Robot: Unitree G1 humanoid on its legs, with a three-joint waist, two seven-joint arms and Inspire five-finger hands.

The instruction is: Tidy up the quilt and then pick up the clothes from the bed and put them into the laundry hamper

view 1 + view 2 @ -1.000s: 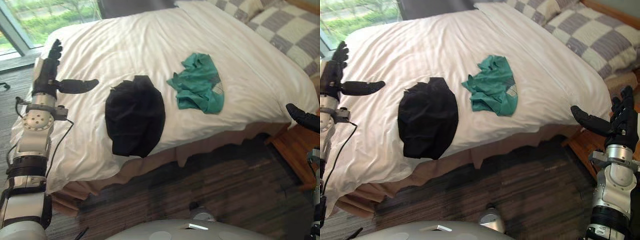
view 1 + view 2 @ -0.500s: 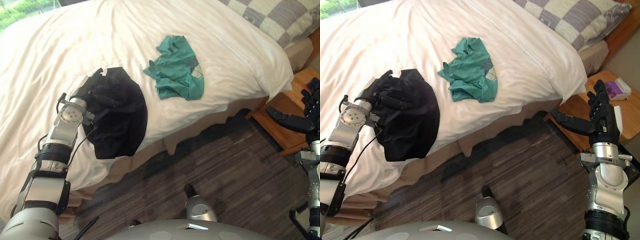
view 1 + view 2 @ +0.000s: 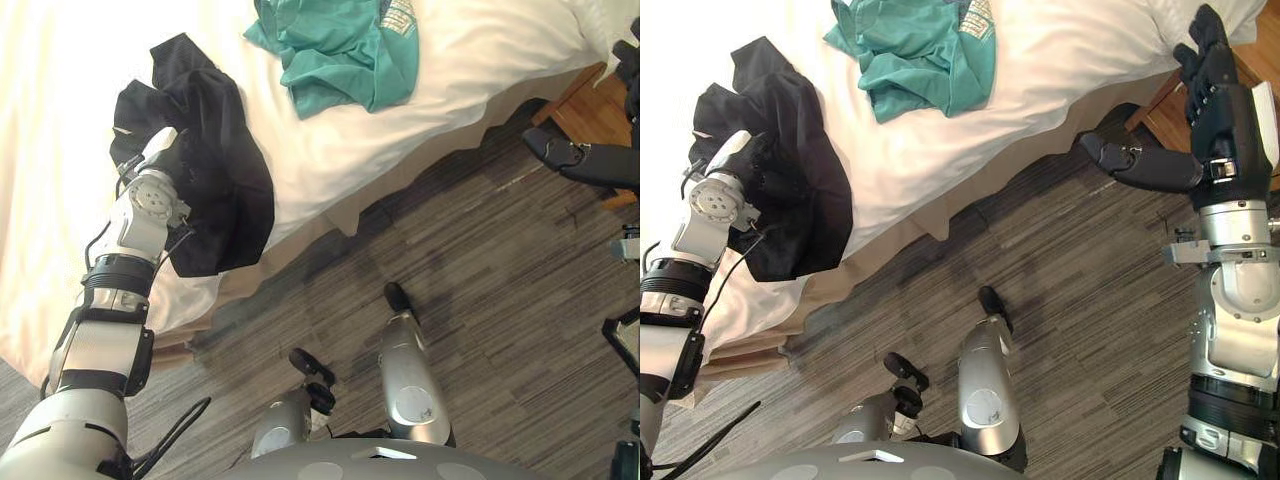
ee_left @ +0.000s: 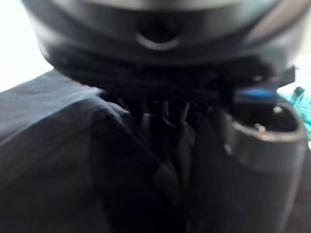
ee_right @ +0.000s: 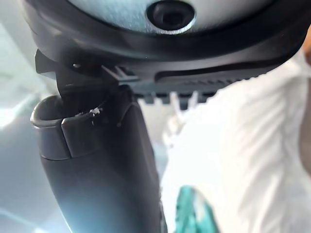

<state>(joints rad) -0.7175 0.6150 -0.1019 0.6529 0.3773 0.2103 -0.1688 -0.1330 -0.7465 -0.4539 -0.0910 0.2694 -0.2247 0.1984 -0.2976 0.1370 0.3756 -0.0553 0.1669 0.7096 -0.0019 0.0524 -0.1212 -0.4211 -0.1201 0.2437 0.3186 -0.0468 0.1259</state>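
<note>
Grabbing the first item, we judge: black garment [image 3: 215, 170] sits bunched around our left hand [image 4: 262, 155] at the bed's near edge, with part of it hanging down the side. The fingers are buried in the cloth, so we can't tell if the grip is closed. Teal garment [image 3: 335, 50] lies untouched further up on the white quilt [image 3: 470, 40]. Right hand [image 3: 1215, 90] is spread and empty above the floor [image 3: 480, 300], near the wooden nightstand [image 3: 590, 110]. Next move calls for making sure the grip is closed, lifting the black piece clear of the quilt, then turning to find the hamper.
</note>
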